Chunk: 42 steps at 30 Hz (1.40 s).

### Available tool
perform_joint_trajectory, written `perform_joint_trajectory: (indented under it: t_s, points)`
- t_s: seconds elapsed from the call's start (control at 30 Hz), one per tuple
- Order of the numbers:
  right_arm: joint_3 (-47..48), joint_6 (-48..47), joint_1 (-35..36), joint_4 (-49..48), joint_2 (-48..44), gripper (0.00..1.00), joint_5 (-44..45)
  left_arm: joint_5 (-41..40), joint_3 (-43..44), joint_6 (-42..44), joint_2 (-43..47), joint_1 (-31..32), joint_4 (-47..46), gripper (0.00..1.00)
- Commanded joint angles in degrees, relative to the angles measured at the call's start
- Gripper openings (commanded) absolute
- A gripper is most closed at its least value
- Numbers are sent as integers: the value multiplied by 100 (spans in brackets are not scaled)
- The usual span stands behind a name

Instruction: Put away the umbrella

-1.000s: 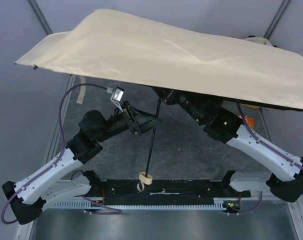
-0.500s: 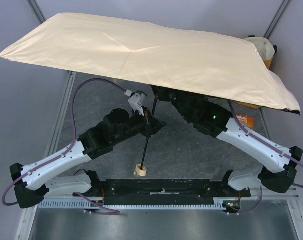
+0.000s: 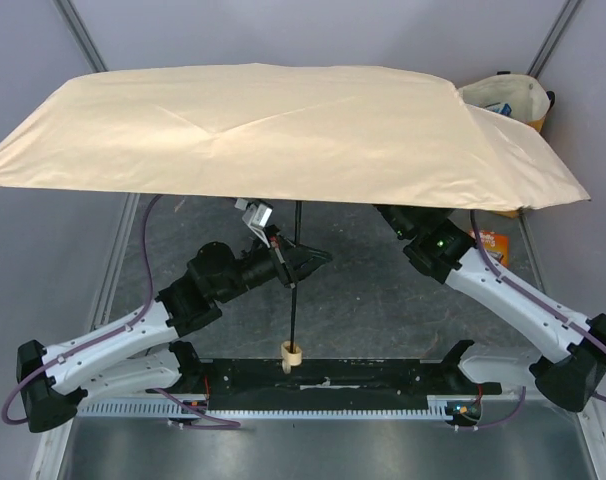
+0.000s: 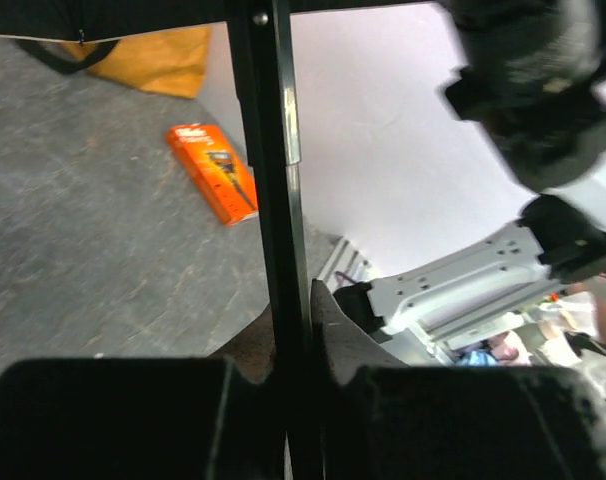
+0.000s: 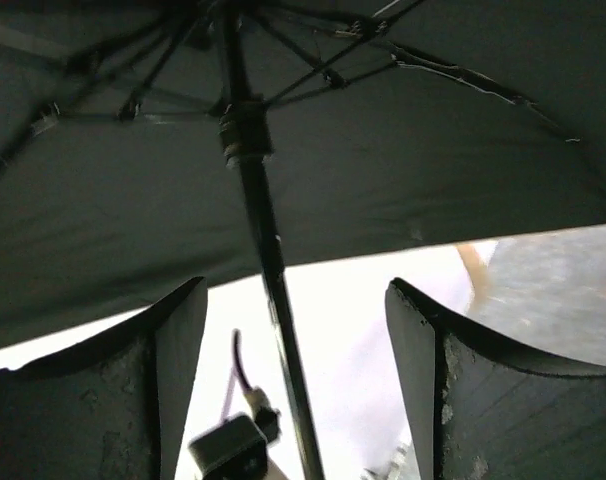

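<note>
Umbrella (image 3: pixel 273 130) shaft inside left end effector (image 3: pixel 301 264)

- orange packet (image 3: pixel 494 242) lying flat on the dark grey table (image 3: pixel 383 300), far right side
- yellowish tote bag (image 3: pixel 511 98), black straps, back right corner, just beyond the packet

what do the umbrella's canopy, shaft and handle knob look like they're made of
The canopy looks like thin woven fabric, probably synthetic, matte cream on top: it shows soft folds and creases. The shaft looks like black metal, smooth with a glossy streak and a step where sections seem to join. The knob is pale and matte, probably wood, though too small to show grain.
</note>
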<state>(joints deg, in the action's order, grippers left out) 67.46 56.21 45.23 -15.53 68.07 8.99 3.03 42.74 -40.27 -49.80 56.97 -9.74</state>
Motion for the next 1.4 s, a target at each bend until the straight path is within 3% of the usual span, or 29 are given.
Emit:
perform_joint_trajectory:
  t_s: [0.0, 0.27, 0.47, 0.67, 0.97, 1.1, 1.37]
  points:
    - [-189, 1655, -471, -2152, 346, 79, -863, 550, -73, -296, 137, -10, -1820, 2]
    - [425, 1912, -568, -2788, 1076, 76, -1479, 857, -117, -631, -74, -11, -2094, 2]
    - [408, 1736, -568, -3325, 1094, 74, -1585, 910, -161, -710, -118, -19, -2076, 2]
    - [996, 1885, -577, -2737, 1357, 72, -1506, 893, -143, -500, -258, -19, -1901, 2]
    - [1691, 1482, -568, -1823, 1639, 52, -1208, 498, -64, 28, -311, -19, -1347, 2]
    - [1937, 1025, -568, -1287, 1674, 56, -1049, 427, -3, 169, -250, -28, -1153, 2]
    - [1929, 998, -559, -1330, 1920, 56, -943, 462, 68, 187, -179, -19, -986, 2]
